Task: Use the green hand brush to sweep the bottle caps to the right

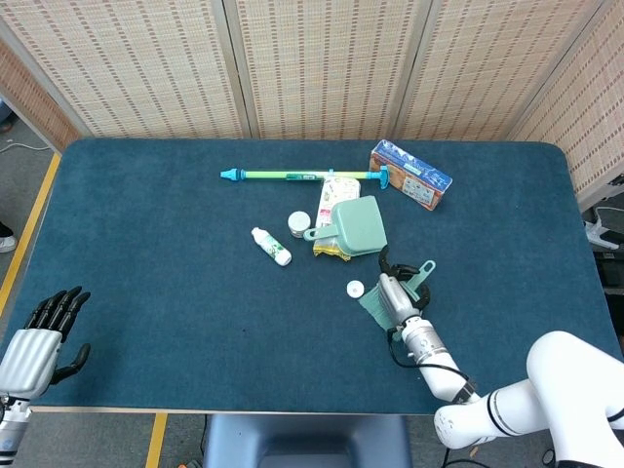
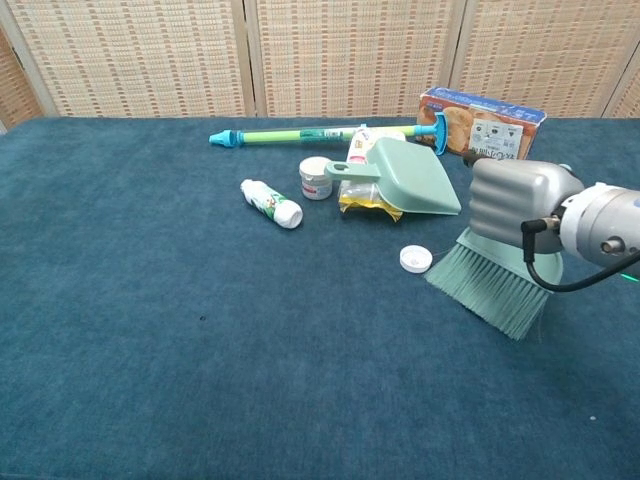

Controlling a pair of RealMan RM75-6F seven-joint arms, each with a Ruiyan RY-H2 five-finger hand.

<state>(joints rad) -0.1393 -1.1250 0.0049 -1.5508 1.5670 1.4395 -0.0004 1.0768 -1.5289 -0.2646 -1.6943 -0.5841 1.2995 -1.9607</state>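
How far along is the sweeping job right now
Done: the right hand holds the green hand brush, bristles on the table. In hand: the one white bottle cap I can see lies just left of the bristles, near the dustpan. Left: pushing that cap further right. The left hand idles, open, at the near-left edge.

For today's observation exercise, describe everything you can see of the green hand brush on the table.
The green hand brush is pale green and looks like plastic, with a fan of matching bristles and a loop at the end of its handle, seen in the head view. The right hand grips it around the handle, hiding most of the body. It is tilted, bristles down on the blue table. A white bottle cap lies just left of the bristles; whether they touch it is unclear.
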